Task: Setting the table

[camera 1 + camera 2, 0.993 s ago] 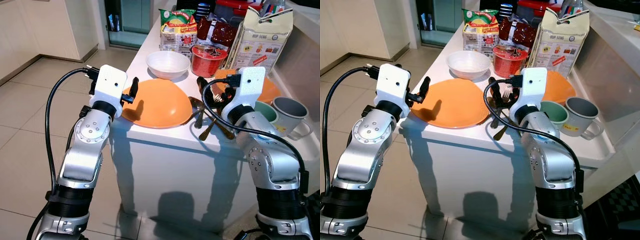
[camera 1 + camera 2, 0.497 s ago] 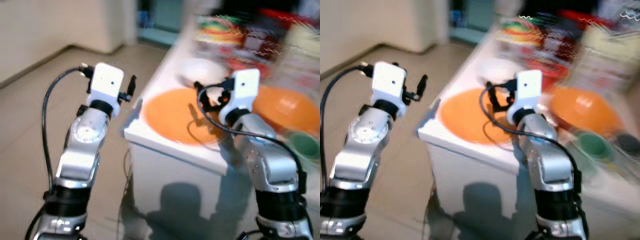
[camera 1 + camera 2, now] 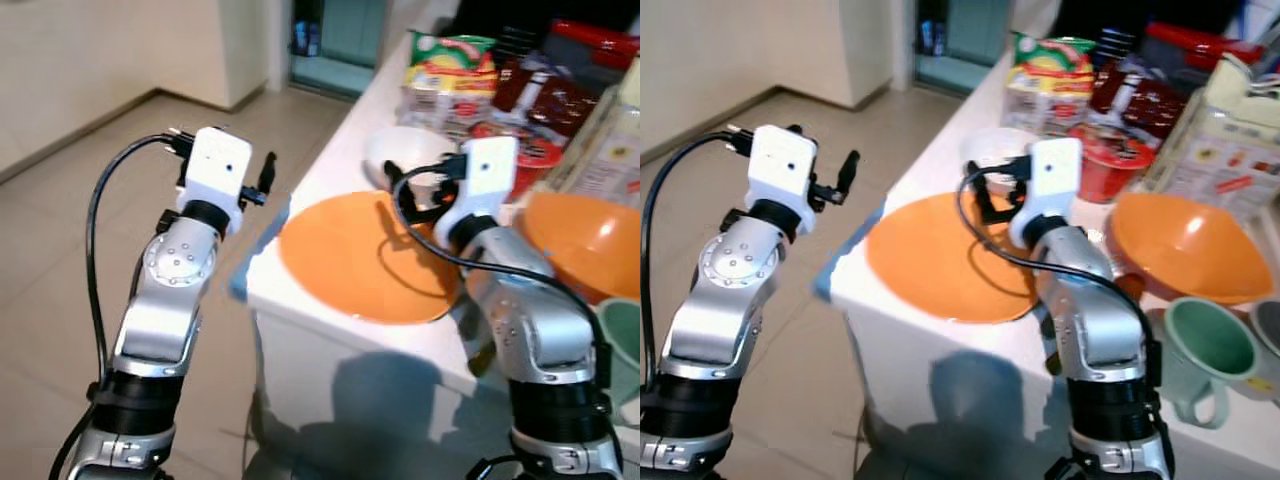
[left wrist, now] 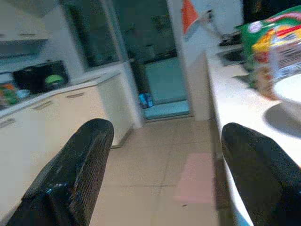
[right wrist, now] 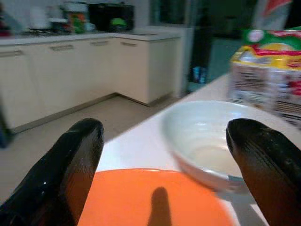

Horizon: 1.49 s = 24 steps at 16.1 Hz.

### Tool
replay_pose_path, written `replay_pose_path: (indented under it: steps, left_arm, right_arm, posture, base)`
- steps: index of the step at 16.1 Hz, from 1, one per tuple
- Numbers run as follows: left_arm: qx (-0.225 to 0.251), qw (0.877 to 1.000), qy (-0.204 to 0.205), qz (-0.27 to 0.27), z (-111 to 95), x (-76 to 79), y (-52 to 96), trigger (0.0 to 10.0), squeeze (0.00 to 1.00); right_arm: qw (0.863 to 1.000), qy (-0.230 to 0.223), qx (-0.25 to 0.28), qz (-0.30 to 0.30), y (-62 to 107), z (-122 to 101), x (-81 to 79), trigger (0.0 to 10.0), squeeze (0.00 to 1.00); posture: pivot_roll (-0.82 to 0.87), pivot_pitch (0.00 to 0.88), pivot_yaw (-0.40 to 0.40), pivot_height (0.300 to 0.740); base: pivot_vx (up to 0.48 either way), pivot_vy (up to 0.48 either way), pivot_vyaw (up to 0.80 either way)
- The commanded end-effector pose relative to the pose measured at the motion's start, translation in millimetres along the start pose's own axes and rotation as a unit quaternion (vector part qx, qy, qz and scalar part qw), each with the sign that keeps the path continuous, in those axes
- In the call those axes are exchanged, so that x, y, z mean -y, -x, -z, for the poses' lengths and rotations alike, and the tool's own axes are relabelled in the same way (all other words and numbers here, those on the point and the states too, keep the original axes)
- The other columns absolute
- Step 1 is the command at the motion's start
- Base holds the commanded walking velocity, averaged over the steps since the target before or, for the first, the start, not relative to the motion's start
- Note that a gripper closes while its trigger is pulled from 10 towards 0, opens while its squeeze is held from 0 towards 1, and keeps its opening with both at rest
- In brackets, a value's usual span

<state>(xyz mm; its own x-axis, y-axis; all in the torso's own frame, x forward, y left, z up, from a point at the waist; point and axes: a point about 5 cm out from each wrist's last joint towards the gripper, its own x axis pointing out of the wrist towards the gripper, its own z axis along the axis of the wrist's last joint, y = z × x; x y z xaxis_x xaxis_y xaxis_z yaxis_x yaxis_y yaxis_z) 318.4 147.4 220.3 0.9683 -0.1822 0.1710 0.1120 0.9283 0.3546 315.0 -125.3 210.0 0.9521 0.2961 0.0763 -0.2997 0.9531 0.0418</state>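
Crowded with packets and cups, the white worktop (image 3: 330, 300) carried a flat orange plastic plate (image 3: 355, 258) at its near corner, and the right tool (image 5: 164, 155), spread wide above it, risked clipping the white ceramic bowl (image 5: 207, 141) behind, while the left tool (image 4: 164, 155) gaped empty over the floor.

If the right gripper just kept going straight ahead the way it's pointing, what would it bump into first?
Probably the white bowl. The right gripper, open, hovers above the orange plate and aims at the bowl just beyond it. Depth is hard to judge.
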Motion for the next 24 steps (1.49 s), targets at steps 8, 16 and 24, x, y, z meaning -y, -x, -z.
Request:
replay_pose_path:
  steps: [8,16,24]
  left_arm:
    - [-0.006,0.999,-0.005,0.033,1.6,4.6,3.5,10.0,0.0]
    - [-0.019,0.999,-0.008,0.042,0.9,5.3,16.2,10.0,0.0]
    - [-0.002,0.987,0.022,0.159,-14.7,23.6,36.7,10.0,0.0]
  right_arm:
    - [0.996,0.061,-0.062,0.002,-49.5,-10.8,33.8,10.0,1.0]
    - [0.98,-0.047,-0.107,0.161,-90.6,-29.8,79.7,10.0,1.0]
    - [0.934,-0.19,-0.182,0.24,-77.4,-5.1,96.6,10.0,0.0]
  posture:
    - [0.02,0.0,-0.048,0.74]
    - [0.03,0.0,-0.084,0.74]
    - [0.03,0.0,-0.108,0.74]
  base:
    - [0.0,0.0,0.0]
    - [0.0,0.0,0.0]
    - [0.0,0.0,0.0]
